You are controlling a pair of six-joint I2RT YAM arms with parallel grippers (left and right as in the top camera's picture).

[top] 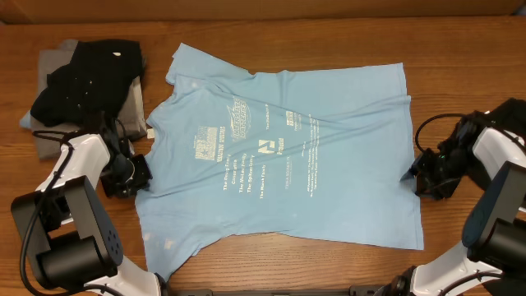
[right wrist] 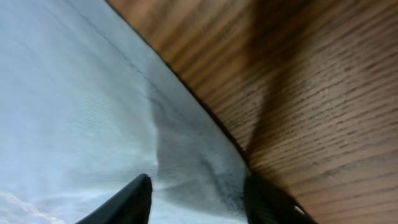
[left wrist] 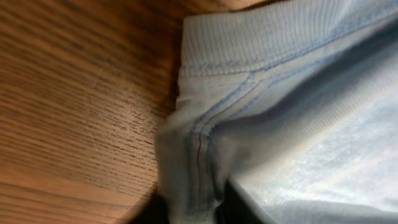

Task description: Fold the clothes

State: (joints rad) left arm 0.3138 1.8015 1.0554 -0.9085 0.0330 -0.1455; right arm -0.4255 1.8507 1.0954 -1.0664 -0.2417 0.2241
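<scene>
Light blue short-sleeved cloth T-shirt (top: 279,148) is lying flat. Left gripper (top: 138,175) at nine o'clock is pinching its collar (left wrist: 261,56); right gripper (top: 415,176) at three is straddling its hem (right wrist: 186,106), grip unclear

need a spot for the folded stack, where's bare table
Bare wooden table shows at the far right corner, past the hem of the light blue cloth T-shirt and beyond the right arm, and in a strip between the shirt's side and the near edge. Crowded on the left: the pile of black and grey garments and the left gripper flank the collar.
</scene>
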